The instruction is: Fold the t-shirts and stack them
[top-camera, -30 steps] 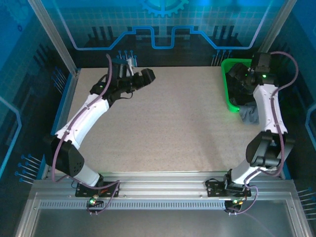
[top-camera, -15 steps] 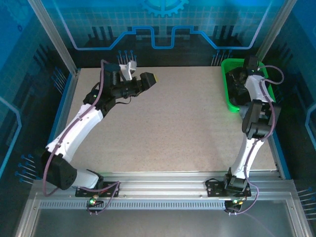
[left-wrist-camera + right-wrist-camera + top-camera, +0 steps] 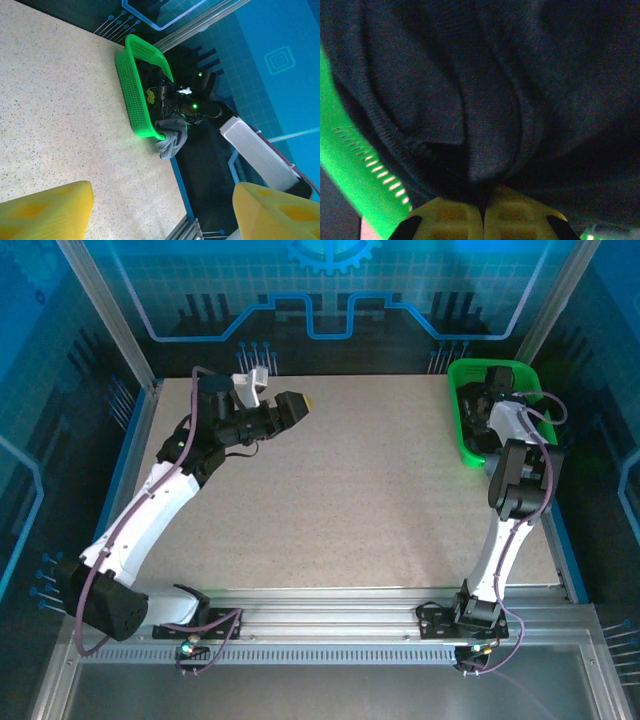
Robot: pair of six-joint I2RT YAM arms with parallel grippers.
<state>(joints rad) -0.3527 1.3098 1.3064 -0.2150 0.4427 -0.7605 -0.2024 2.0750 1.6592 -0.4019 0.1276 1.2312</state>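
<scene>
**Counter stock: two arms, one basket, two t-shirts**

1. Counter (image 3: 350, 500). Speckled beige top. It spans the middle of the overhead view, with both arm bases along its lower edge.

2. Left arm (image 3: 150, 500). White links rise from the lower left toward the upper left of the overhead view.

3. Left fingers (image 3: 292, 403). They hang above the counter's far part and point toward the right. In the left wrist view the two yellow pads (image 3: 45, 210) sit spread wide in the bottom corners, with nothing between them.

4. Right arm (image 3: 515, 480). It stands at the right edge of the overhead view, and its far end reaches into the basket.

5. Basket (image 3: 459, 415). Green plastic mesh, at the upper right of the overhead view on the counter's far right corner.

6. Grey t-shirt (image 3: 172, 140). Crumpled cloth draped over the basket's corner, right of centre in the left wrist view.

7. Black t-shirt (image 3: 495, 75). Bunched inside the basket. It is seen close up in the right wrist view, beside green mesh at the lower left.

8. Right fingers (image 3: 455, 220). Yellow pads at the bottom centre of the right wrist view, pressed together with a fold of the black t-shirt pinched at their tips.
</scene>
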